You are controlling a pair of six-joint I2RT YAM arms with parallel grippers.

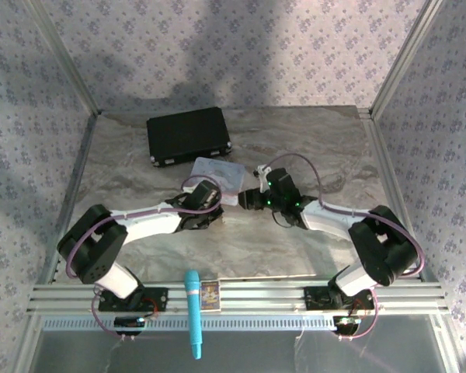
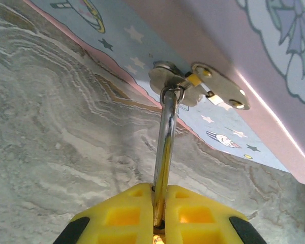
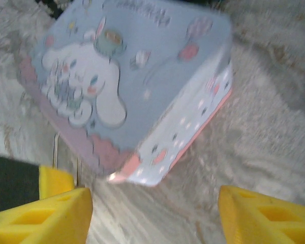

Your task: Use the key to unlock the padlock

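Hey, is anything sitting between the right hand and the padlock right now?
Nothing visible does. In the right wrist view the shackle of the padlock shows beside a corner of the tin, just past the open right hand. The left hand grips it lower down.

A grey marbled surface (image 1: 241,249) carries a black case (image 1: 188,136) at the back, a pastel tin (image 1: 217,172) just before it

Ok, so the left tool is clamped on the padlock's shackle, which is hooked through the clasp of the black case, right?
Not the black case. The left wrist view shows the left tool clamped on the padlock's shackle, which is hooked through the clasp of the pastel cartoon tin. The black case lies apart, farther back.
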